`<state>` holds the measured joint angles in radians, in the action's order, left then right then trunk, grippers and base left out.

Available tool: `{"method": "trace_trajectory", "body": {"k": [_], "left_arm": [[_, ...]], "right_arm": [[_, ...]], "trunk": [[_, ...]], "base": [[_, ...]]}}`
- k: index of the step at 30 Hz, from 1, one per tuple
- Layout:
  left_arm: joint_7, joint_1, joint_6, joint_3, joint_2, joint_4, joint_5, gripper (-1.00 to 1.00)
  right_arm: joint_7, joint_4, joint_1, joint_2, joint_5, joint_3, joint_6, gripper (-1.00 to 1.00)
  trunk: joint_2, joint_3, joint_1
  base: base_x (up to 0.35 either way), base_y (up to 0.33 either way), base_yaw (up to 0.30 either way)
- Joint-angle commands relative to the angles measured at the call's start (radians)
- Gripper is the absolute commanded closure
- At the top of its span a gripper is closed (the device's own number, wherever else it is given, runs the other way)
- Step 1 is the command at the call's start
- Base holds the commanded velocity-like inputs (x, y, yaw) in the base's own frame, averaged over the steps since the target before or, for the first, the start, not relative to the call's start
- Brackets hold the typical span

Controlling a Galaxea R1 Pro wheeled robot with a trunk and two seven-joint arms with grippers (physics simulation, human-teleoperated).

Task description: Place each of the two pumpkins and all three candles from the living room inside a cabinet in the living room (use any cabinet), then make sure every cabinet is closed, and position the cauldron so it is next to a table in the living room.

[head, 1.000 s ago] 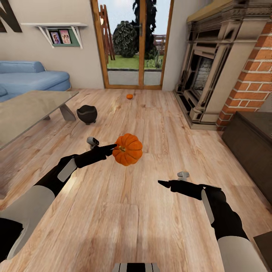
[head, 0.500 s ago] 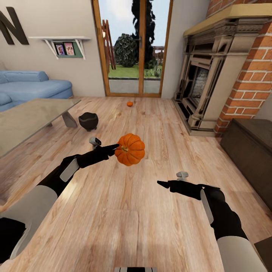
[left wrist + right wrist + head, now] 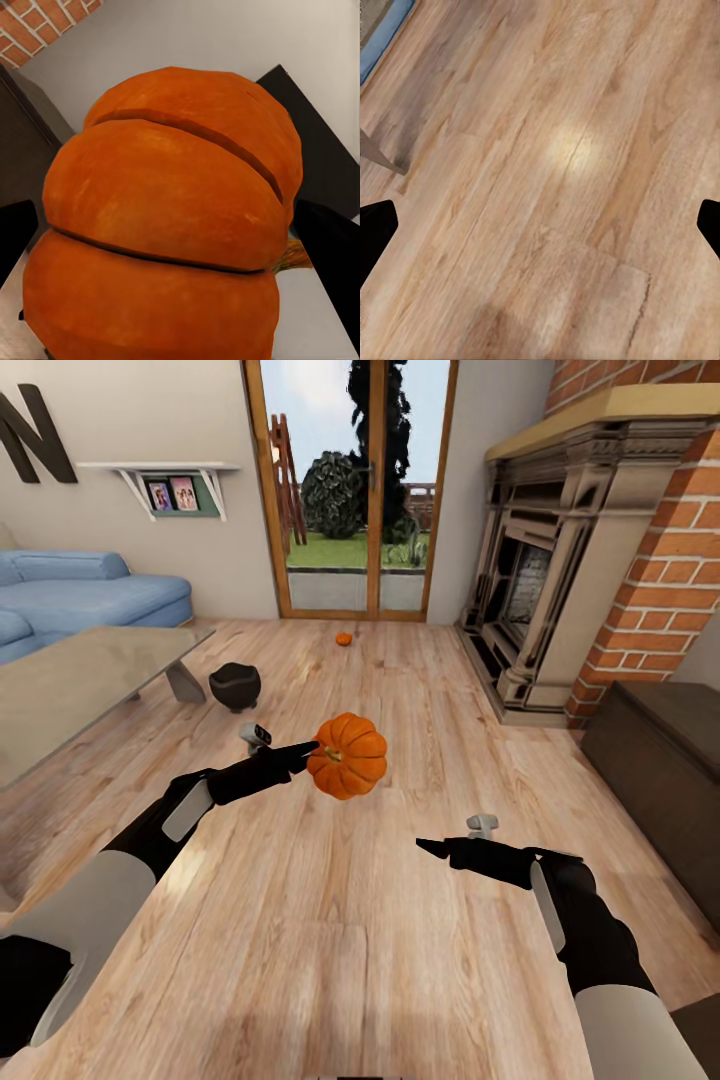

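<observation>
Item: pumpkin, gripped sideways in my left gripper; right gripper spread, empty. Risk: slips during carry to cabinet.

Pumpkin, bright orange, ribbed, held aloft by the left gripper; second pumpkin on floor near glass door. Black cauldron beside pale-grey table. Dark-brown cabinet along the wall, shut.

Left tool clamped (arm raised, reaching forward), right tool spread, empty, lower
</observation>
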<state>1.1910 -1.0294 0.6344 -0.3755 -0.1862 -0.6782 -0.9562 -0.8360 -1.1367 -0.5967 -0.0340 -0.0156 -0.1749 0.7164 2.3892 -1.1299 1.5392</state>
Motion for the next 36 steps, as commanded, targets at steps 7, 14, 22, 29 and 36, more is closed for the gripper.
{"method": "trace_trajectory", "body": {"k": [7,14,22,29,36], "left_arm": [[-0.001,0.000,-0.001,0.000,0.001,0.001,0.001,1.00],[-0.001,0.000,-0.001,0.001,0.000,0.002,0.002,1.00],[-0.002,0.000,-0.002,0.001,0.000,0.004,0.001,1.00],[-0.002,0.000,-0.002,0.001,0.001,0.003,0.001,1.00],[-0.002,0.000,-0.004,0.001,0.001,0.003,0.001,1.00]], "right_arm": [[-0.001,-0.003,0.000,0.000,0.003,0.001,0.001,-1.00],[-0.001,-0.002,0.000,0.000,0.003,0.000,0.000,-1.00],[-0.002,-0.002,0.000,0.000,0.002,0.000,0.000,-1.00],[-0.001,-0.002,0.000,0.000,0.003,0.000,0.000,-1.00],[-0.001,-0.002,0.000,0.000,0.003,0.000,0.000,-1.00]], "trunk": [[-0.049,0.022,-0.027],[-0.098,0.044,-0.054],[-0.154,0.069,-0.084],[-0.203,0.091,-0.111],[-0.252,0.113,-0.138]], "base": [[0.000,0.000,0.000],[0.000,0.000,0.000],[-0.001,0.000,0.000],[-0.228,0.000,0.000],[-0.331,0.000,0.000]]}}
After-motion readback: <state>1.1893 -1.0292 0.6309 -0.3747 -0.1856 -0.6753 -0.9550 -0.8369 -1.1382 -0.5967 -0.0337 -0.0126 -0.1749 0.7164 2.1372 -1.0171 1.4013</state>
